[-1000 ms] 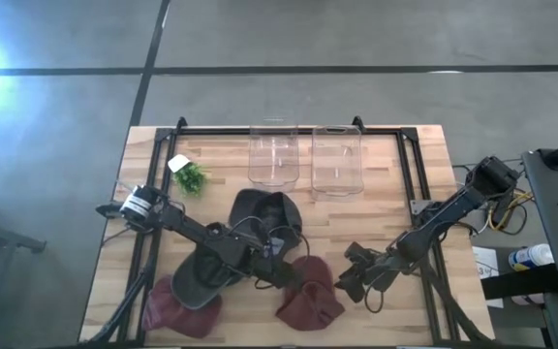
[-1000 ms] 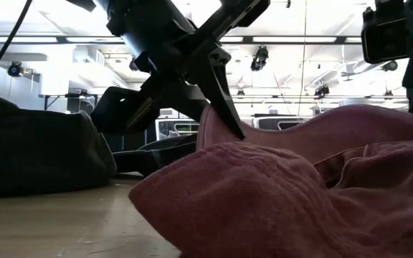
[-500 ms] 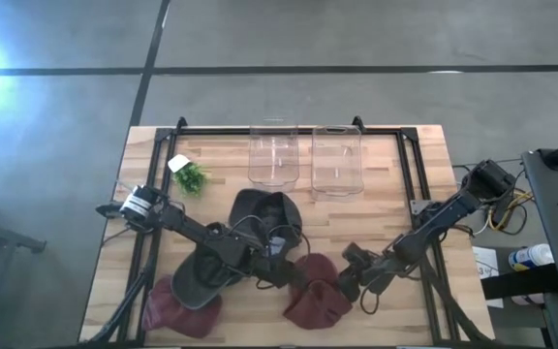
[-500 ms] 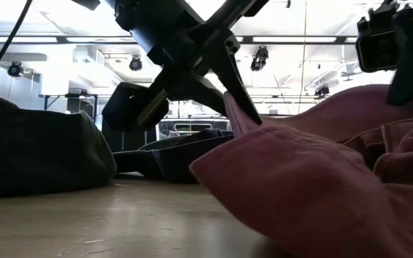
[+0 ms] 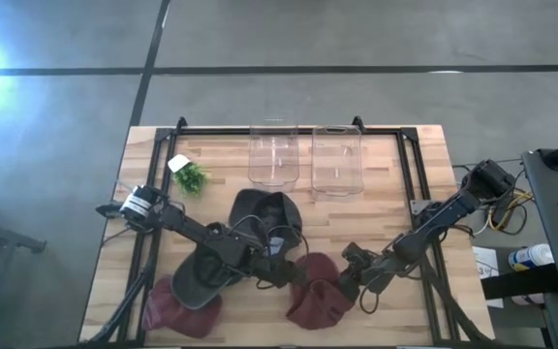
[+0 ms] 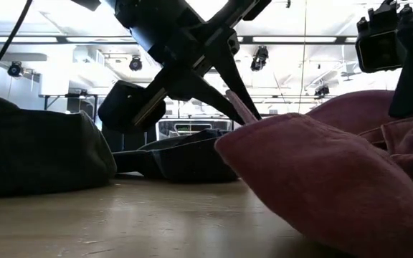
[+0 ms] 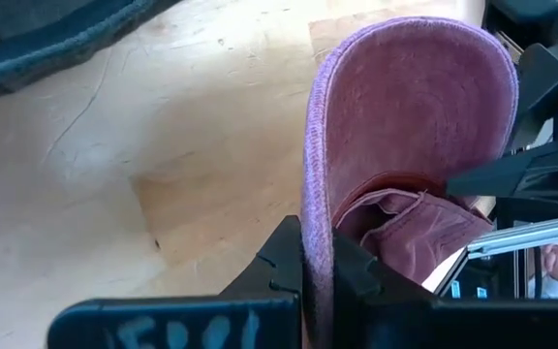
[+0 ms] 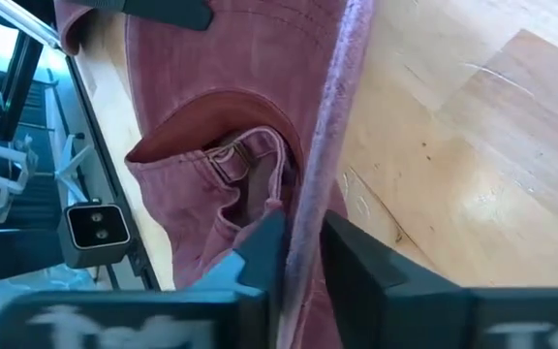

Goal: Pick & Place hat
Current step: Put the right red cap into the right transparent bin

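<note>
Maroon cap: the maroon hat [image 5: 315, 296] sat at the near edge of the table [image 5: 386, 204], pinched at two opposite edges, its brim standing up between both pairs of fingers.
Left gripper: the left gripper [image 7: 316, 254] was clamped on the brim edge, cloth rising straight out from between its fingers.
Right gripper: the right gripper [image 8: 298, 254] was closed on the opposite edge, the strap and buckle just beside its fingers.
Progress: grasp made; the hat looked barely lifted, part of it apparently resting on the wood. Carrying and placing remained.
Other hats: a second maroon hat [image 5: 180, 305] and a dark hat [image 5: 206, 274] lay beside the left arm; a black hat [image 5: 263, 211] lay beyond the fingers.
Far side: two clear containers [image 5: 306, 157], possibly the destination.
</note>
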### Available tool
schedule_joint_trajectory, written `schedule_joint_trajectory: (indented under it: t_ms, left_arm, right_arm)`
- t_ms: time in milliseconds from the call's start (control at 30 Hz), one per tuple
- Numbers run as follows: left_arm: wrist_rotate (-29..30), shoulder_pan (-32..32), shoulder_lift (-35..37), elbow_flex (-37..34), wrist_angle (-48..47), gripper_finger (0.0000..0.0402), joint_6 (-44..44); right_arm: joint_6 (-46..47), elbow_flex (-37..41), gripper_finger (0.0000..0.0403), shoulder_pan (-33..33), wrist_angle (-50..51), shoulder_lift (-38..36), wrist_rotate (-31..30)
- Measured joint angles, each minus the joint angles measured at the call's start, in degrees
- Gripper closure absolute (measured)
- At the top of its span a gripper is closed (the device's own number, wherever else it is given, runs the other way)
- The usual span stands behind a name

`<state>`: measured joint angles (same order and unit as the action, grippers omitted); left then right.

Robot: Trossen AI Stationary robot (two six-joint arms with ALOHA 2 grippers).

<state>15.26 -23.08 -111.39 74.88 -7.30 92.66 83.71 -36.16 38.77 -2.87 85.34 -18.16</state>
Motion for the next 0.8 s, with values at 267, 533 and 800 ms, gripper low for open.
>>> schedule_joint_trajectory:
  t_ms: [267, 533, 800]
  left_arm:
    - [-0.3, -0.7, 0.1, 0.7, -1.3, 0.0333, -4.5]
    - [-4.9, -1.1, 0.2, 4.3, -4.1, 0.0239, -19.6]
    - [-5.2, 0.7, 0.2, 5.5, -7.9, 0.0227, -27.9]
  right_arm:
    - [1.3, 0.0, 0.0387, -0.1, 4.8, 0.0, 0.9]
    - [-4.1, 0.1, 0.0388, -0.2, 5.7, -0.1, 6.8]
    - [-17.1, 0.1, 0.0389, -0.2, 5.6, -0.1, 12.3]
